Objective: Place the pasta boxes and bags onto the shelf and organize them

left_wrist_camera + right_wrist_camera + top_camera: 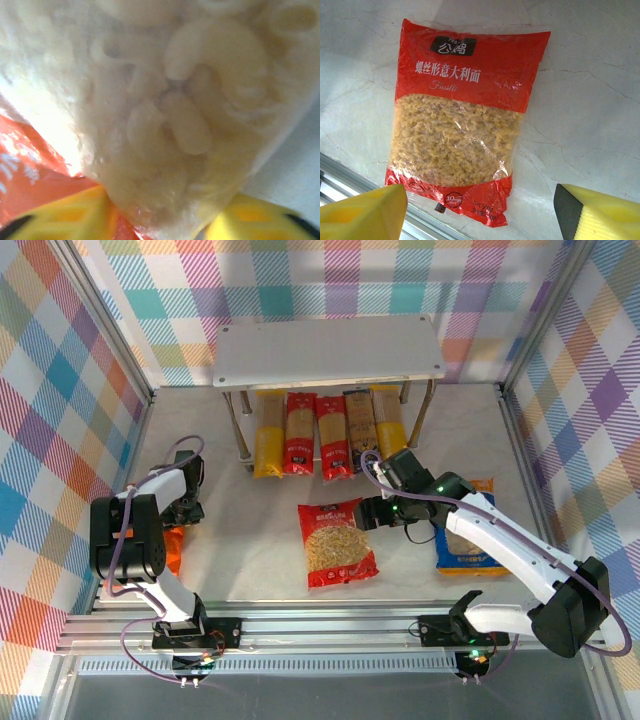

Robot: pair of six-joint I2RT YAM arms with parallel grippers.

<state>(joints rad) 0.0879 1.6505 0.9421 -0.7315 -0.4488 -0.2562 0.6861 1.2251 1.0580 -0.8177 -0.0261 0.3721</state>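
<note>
A pale marbled table point(250, 570) seen from above, walled in by pastel checked panels point(60, 370). At the far centre stands the grey metal shelf point(330, 350), its flat top plate bare. Beneath that plate five long spaghetti packs point(332, 437) lie side by side, their near ends sticking out toward the arms. From left to right they are yellow, red, red, dark, yellow.

Three pillow bags lie nearer the arms. The red bag point(338, 543) of fusilli lies flat in the middle of the table, with the spirals showing through its clear window. The blue bag point(465, 545) lies to the right, partly under the right arm. The orange bag point(172, 550) is at the left, mostly hidden under the left arm.

The right gripper point(480, 215) hangs above the red bag's upper right side, its yellow fingers point(360, 215) spread wide apart and holding nothing.

The left gripper point(162, 227) has drawn in on the orange bag. From the left wrist, the bag's clear window of pale curved pasta bulges down between the two yellow fingers point(75, 220), which press it from both sides.
</note>
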